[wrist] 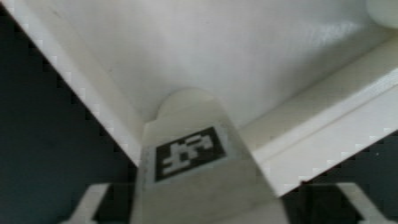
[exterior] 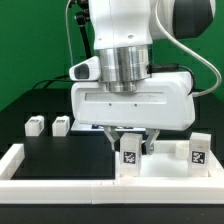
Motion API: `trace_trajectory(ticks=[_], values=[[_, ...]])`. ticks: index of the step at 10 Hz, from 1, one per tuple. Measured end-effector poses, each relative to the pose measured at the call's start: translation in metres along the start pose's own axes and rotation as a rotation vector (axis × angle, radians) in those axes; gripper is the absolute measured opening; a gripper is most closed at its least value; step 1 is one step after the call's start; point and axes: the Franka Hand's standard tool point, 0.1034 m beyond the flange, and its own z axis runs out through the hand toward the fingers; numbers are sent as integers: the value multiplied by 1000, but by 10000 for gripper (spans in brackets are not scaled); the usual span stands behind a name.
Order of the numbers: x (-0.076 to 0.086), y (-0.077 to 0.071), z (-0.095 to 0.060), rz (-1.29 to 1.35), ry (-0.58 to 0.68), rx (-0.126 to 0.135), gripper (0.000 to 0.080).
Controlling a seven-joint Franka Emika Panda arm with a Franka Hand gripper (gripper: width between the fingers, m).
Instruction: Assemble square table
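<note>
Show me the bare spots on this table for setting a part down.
Free: the black mat between the loose legs, the white wall and the gripper. Crowded: the exterior view's right, around the tabletop and its upright legs.

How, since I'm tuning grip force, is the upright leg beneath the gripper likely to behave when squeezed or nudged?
The leg looks like stiff moulded plastic, so it probably won't flex. Standing upright and narrow, it may tip if pushed high. Its smooth white faces could slip a little in a light grip.
</note>
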Motion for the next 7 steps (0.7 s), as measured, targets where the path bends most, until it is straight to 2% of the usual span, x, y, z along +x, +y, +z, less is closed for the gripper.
trace_trajectory(ticks=[5,7], values=[[1,1,0,395,-2,2,293],[2,2,0,756,-25,-7,293]])
